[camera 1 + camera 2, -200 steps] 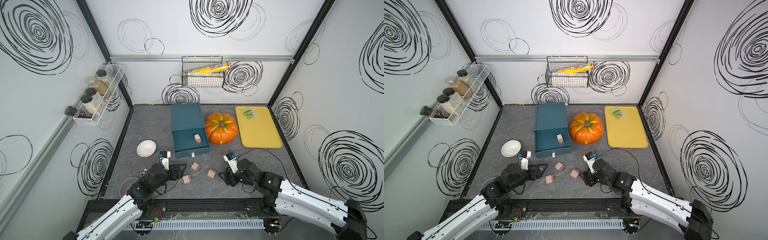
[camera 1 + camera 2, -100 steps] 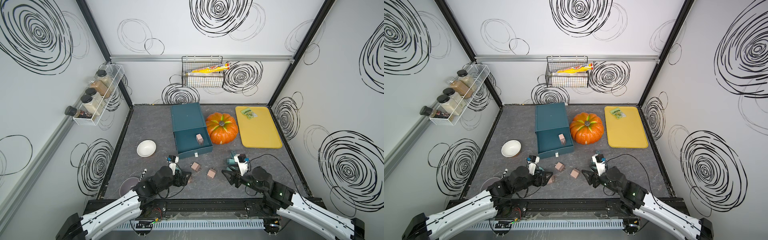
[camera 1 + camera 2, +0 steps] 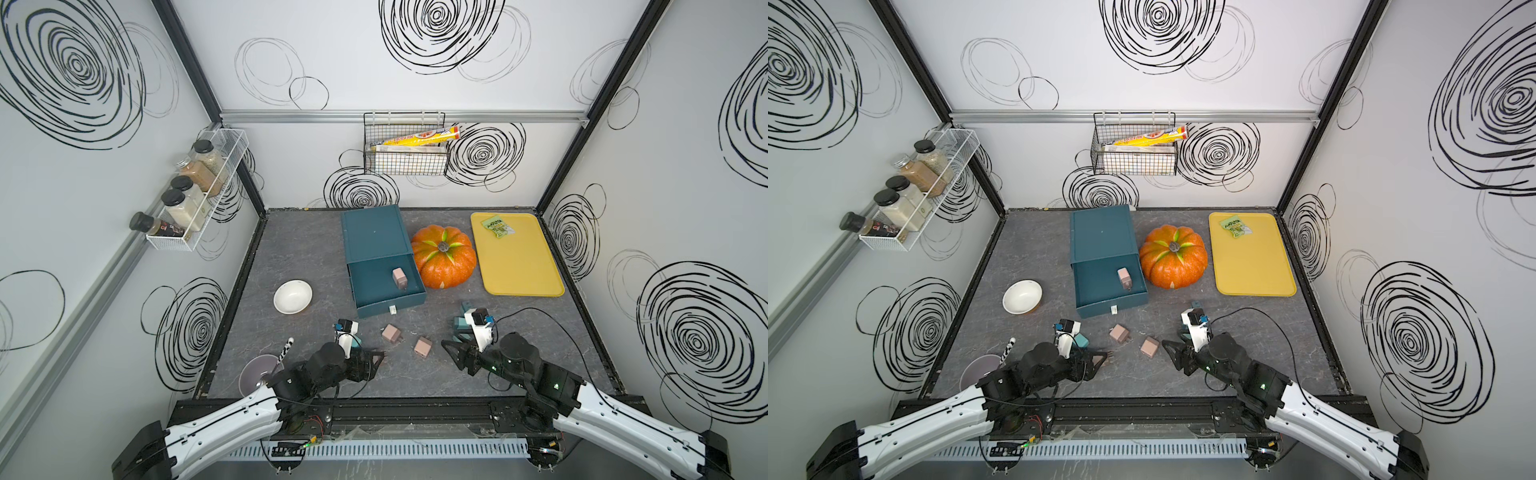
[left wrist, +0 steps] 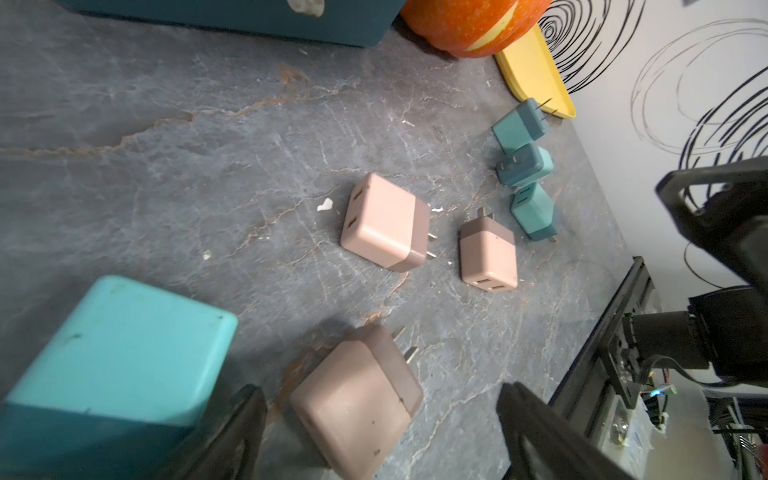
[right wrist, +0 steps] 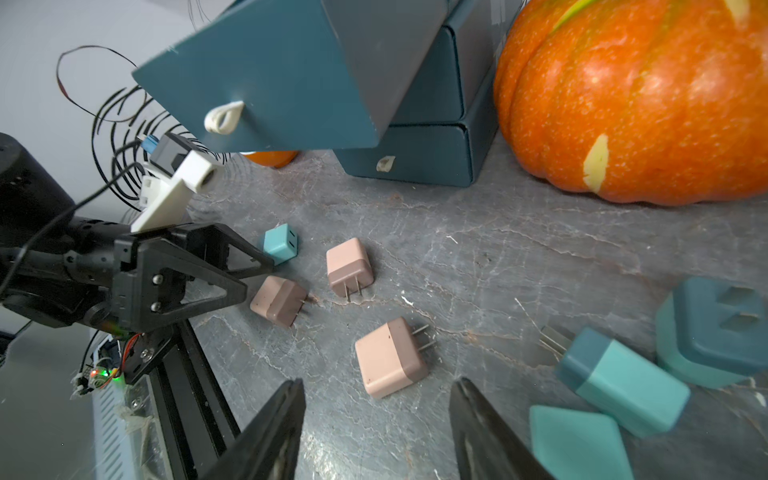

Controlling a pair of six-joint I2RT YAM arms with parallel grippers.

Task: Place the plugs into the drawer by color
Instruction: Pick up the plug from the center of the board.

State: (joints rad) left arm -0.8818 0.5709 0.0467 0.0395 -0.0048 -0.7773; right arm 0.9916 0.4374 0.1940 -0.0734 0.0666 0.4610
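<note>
Plugs (image 4: 357, 399), dusty-pink plastic cubes, lie near centre, one inside the dark teal drawer (image 3: 370, 282). Light, rigid, probably slick: pinch flat sides. Left gripper (image 4: 380, 390) gapes empty around one; right gripper (image 5: 377, 382) parted, empty.

White walls (image 3: 374, 62) scribbled with black swirls (image 3: 436, 25) are enclosing a grey marbled worktop (image 3: 299, 249). A wire basket (image 3: 405, 164) is hanging on the back wall, and a white rack (image 3: 172, 244) is holding jars (image 3: 183, 199) on a side wall.

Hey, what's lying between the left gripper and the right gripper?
Two dusty pink cube-shaped plugs lie on the grey tabletop between the left gripper and the right gripper, clear in both top views.
</note>
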